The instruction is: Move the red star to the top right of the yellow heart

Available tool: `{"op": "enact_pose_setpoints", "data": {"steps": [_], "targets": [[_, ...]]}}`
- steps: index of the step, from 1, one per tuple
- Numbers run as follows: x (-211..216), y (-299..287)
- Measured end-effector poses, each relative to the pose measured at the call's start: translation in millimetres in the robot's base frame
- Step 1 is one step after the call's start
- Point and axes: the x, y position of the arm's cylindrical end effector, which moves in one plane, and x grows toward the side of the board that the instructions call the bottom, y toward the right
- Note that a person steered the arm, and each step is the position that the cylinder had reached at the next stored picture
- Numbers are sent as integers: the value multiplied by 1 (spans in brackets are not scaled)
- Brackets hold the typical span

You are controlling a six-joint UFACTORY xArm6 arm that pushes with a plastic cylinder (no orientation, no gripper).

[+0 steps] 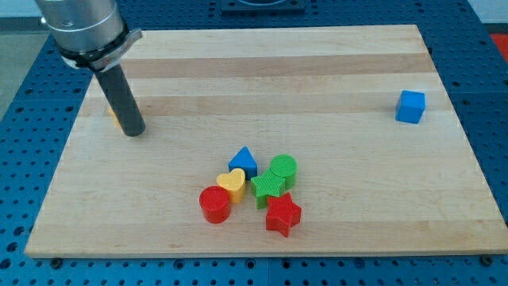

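red star (282,214) flat, view's bottom | yellow heart (232,184) up-left, apart

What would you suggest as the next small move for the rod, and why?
Probably swing my tip toward the view's bottom right, below the red star. The star lies bottom-right of the yellow heart, with green blocks crowding the way up, and my tip is far off at the left.
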Motion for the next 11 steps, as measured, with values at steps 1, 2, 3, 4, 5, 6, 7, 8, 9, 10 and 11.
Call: {"op": "enact_pose_setpoints", "data": {"steps": [1,2,3,4,5,6,7,8,9,10,11], "targets": [[-9,-8],[-1,-4],[18,32],[35,46],[75,49],[127,54],[170,69],[185,93],[184,124],[184,176],[184,236]]}}
